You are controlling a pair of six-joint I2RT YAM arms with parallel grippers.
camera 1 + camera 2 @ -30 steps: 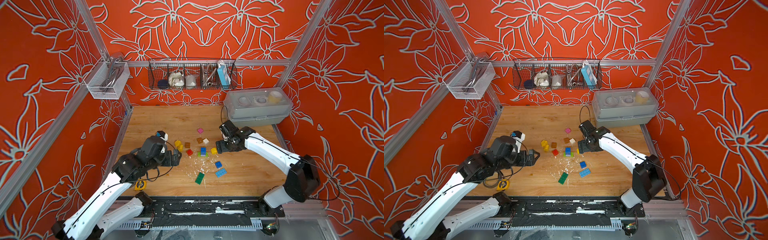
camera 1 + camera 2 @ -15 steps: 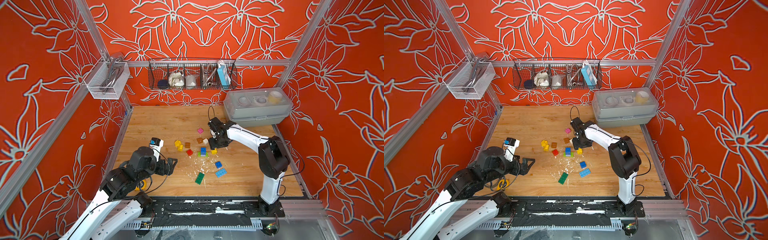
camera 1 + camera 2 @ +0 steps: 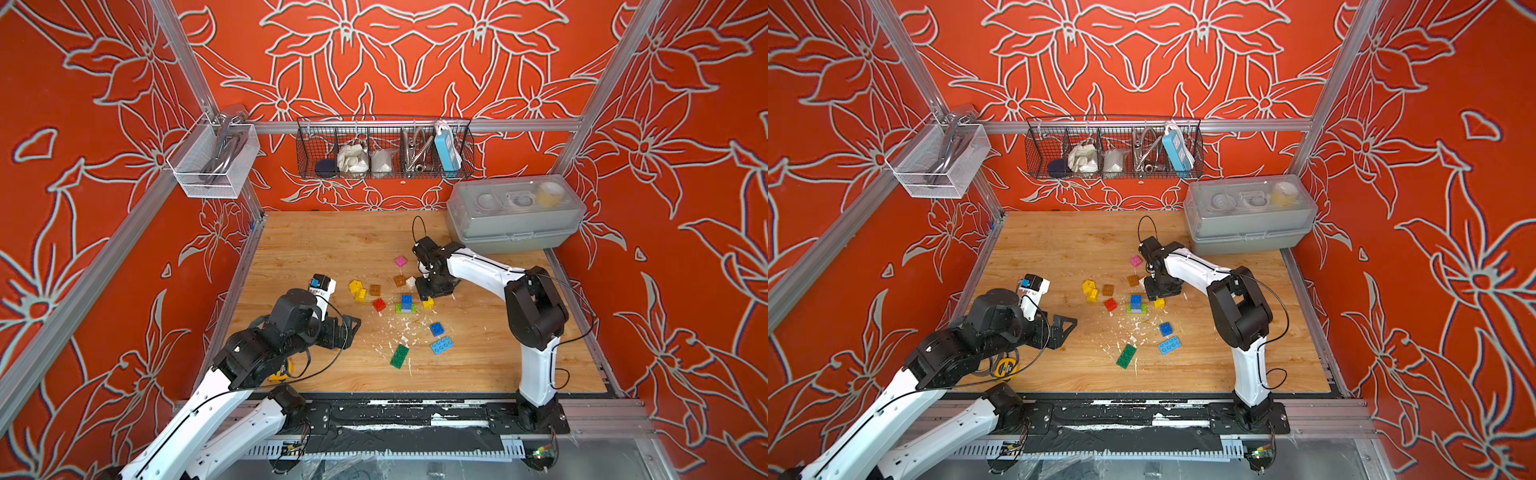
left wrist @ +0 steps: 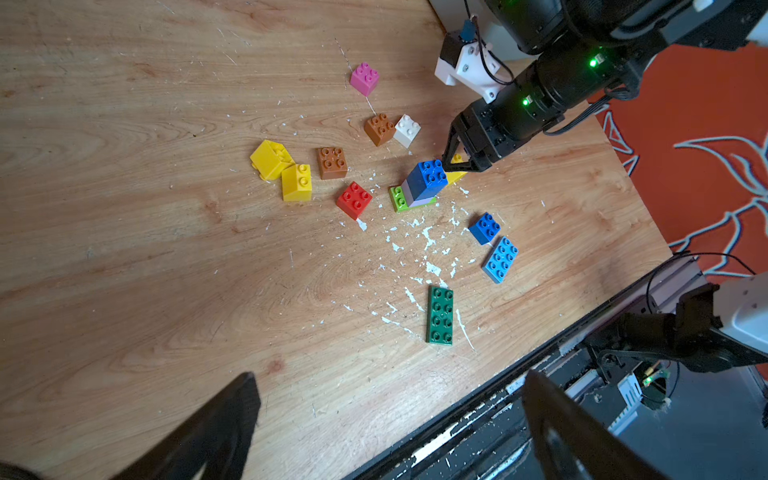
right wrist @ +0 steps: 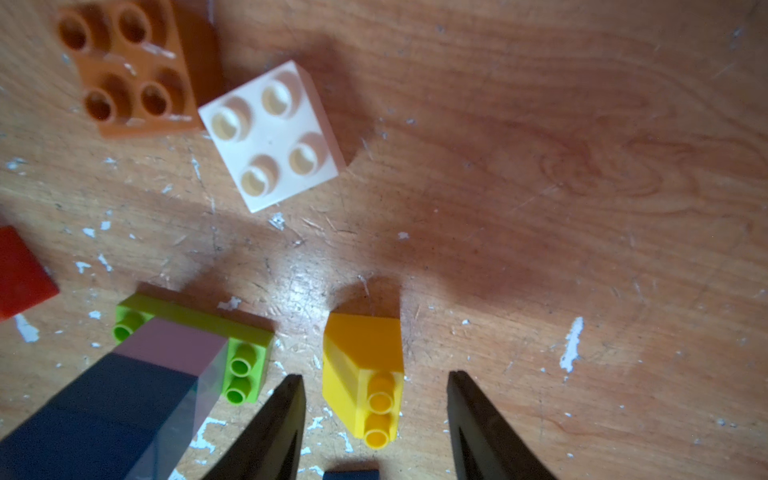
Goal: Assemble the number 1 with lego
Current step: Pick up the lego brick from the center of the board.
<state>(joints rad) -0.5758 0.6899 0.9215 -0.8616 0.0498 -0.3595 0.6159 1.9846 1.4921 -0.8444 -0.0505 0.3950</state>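
Loosely, right jaws straddle the yellow brick [image 5: 362, 365]; stack [image 5: 124, 399] just beside.

A yellow sloped plastic brick [image 5: 361, 365] and a white square plastic brick [image 5: 270, 133] are shown — orange wall panels [image 3: 415, 62] are patterned with white flower outlines.

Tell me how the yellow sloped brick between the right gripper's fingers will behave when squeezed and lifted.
The yellow sloped brick looks like hard moulded plastic, so probably stiff and light. Its glossy slanted face could let it squirt out if a finger lands there. The fingers have little room: the near one may nudge the blue-topped stack beside it.
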